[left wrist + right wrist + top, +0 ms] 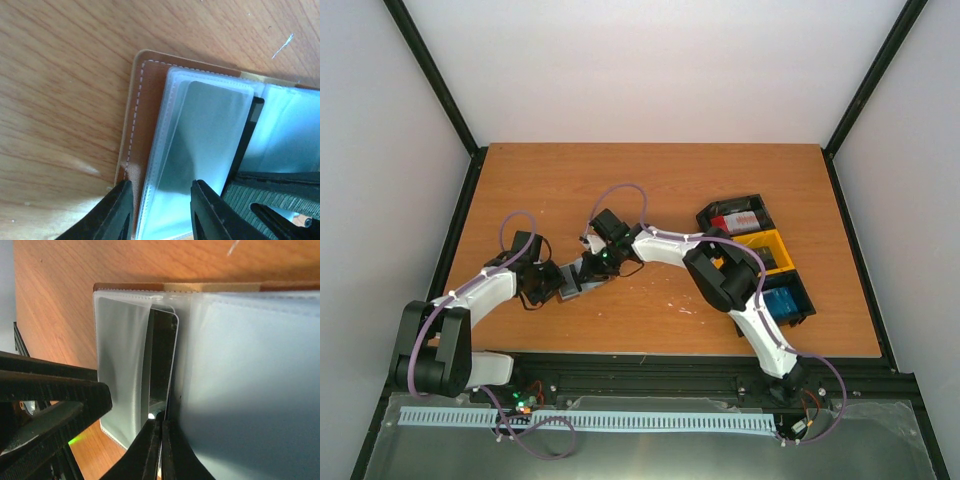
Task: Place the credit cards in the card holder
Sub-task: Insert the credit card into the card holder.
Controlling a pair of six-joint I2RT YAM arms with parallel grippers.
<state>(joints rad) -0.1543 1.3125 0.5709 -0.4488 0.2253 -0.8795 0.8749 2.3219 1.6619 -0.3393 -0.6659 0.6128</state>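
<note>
Brown leather with pale stitching marks the card holder (575, 280), lying open on the desk (650, 170) left of centre, near the front edge, between both arms. The left pincer (161, 186) has its fingers apart, astride the holder's left stack of clear sleeves (200, 135). The right pincer (160, 424) is pressed together on a dark card (162, 355) sitting partway inside a sleeve. Farther right, well apart, stand three trays (772, 243): a blue card (782, 303) in the nearest, a red and white card (735, 220) in the farthest.
</note>
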